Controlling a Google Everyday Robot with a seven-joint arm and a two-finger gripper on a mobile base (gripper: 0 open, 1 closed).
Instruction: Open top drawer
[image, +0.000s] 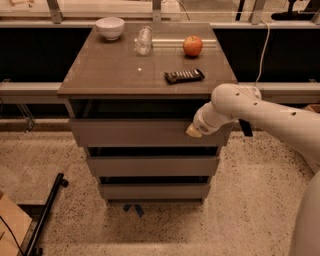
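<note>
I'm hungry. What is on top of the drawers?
A white bowl, a glass, an apple and a black object. Nothing covers them. The gripper is lower, at the right end of the top drawer.

The end effector (193, 131) is seen at the right end of the top drawer (132, 133) front, under the counter (105, 70) on which an apple (192, 46) is placed.

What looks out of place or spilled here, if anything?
Nothing obvious stands out. The bowl, glass, apple and black object sit apart on the cabinet top. The gripper is at the right end of the top drawer front.
</note>
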